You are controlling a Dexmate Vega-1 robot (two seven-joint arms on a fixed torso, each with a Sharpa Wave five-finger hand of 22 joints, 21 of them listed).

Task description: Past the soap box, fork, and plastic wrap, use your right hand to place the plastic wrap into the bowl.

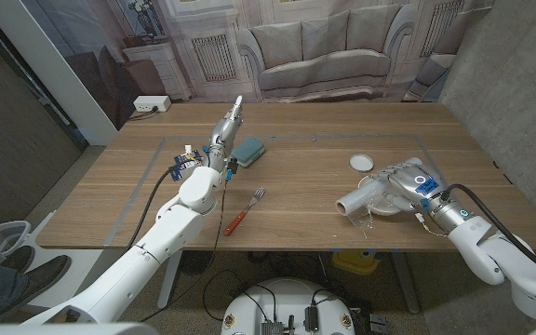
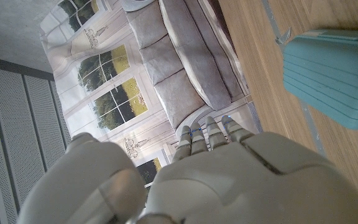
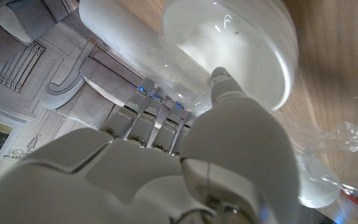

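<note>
Wrap roll (image 1: 355,204) | long axis left-right, over bowl (image 1: 386,208) | in right robot hand (image 1: 408,180)

Bowl (image 1: 384,207) mostly hidden under right hand (image 1: 400,184).

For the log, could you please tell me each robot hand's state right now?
Left robot hand: open, holding nothing, beside the soap box.
Right robot hand: holding the plastic wrap at the bowl.

no readable text, no labels but a blue one on the right robot hand, no brands, no numbers
</note>
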